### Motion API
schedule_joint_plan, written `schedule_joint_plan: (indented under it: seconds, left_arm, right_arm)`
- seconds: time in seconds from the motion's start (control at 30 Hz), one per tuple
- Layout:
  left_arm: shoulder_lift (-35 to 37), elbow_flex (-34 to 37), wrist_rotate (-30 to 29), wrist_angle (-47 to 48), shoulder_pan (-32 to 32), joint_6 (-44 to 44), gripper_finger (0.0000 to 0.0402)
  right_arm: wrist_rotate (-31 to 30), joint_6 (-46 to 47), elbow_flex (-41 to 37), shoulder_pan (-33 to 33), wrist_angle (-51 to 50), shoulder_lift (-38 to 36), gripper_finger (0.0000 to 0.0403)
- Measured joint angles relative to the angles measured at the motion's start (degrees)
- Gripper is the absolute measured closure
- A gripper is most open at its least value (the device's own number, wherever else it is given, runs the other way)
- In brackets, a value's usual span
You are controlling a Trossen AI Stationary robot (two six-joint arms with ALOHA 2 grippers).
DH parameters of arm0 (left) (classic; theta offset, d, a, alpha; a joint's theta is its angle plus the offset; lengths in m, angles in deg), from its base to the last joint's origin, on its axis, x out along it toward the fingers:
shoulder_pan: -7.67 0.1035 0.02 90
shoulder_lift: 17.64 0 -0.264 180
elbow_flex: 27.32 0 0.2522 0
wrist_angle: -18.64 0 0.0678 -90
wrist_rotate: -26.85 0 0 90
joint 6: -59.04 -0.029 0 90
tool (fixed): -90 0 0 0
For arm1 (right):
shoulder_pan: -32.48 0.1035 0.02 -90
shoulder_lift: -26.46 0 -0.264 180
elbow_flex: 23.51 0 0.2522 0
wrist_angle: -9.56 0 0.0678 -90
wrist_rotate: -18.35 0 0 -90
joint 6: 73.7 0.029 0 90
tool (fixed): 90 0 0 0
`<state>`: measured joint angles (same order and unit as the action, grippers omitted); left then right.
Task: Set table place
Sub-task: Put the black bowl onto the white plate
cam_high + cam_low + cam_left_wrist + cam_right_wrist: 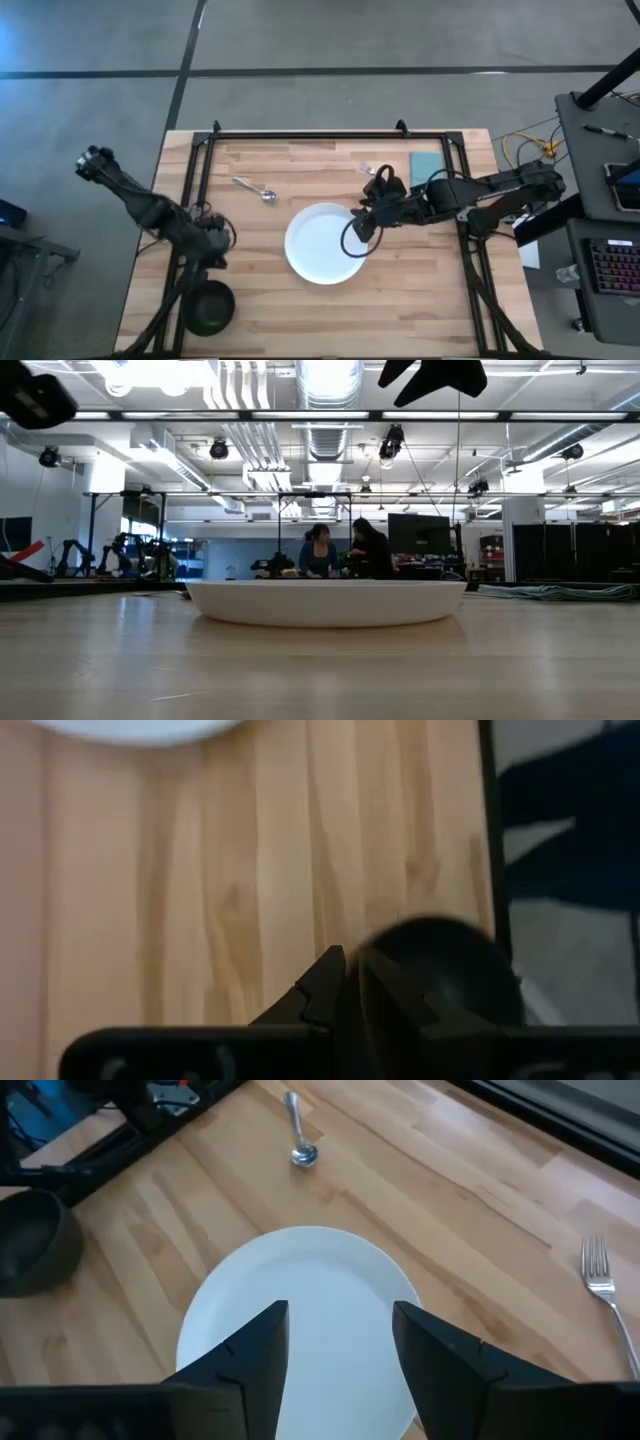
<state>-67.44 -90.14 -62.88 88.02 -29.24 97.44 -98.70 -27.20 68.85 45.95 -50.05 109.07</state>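
I am looking down on the table [260,300], and the white plate [322,240] is sitting near its middle, empty. My right gripper [362,228] is hovering over the plate's right edge, and through the right wrist camera I am seeing its two dark fingers [250,1355] spread wide apart with the plate [310,1300] showing in the gap between them and nothing held. The spoon [256,189] is lying on the wood up and to the left of the plate, well apart from it; the right wrist camera is showing the same spoon [298,1132] beyond the plate's far rim. The fork [604,1290] is lying on the boards off to the side of the plate; from overhead I am only making it out partly, near the right arm, beside the teal napkin [427,167] at the table's back right. My left gripper [212,243] is moving quickly over the table's left side, just above the black bowl [208,308], which is resting at the front left edge. In the left wrist camera its fingers [325,985] are standing close together, the tips nearly touching, with the bowl [445,965] just beyond them. The low camera is showing the plate [325,602] flat on the wood and two people far back in the room.
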Motion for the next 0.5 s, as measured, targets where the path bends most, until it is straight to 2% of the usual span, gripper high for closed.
schedule_joint_plan:
  seconds: [0.2, 0.5]
  left_arm:
    - [-7.08, 0.02, -0.01, 3.5, -5.48, 2.33, 0.0371]
    - [-14.32, 0.04, -0.09, 4.48, -8.38, 5.49, 0.0304]
  right_arm:
    - [0.02, -0.05, 0.01, 0.02, -0.31, 0.0, 0.0225]
    - [0.02, -0.7, -0.01, 0.02, -0.53, 0.0, 0.0225]
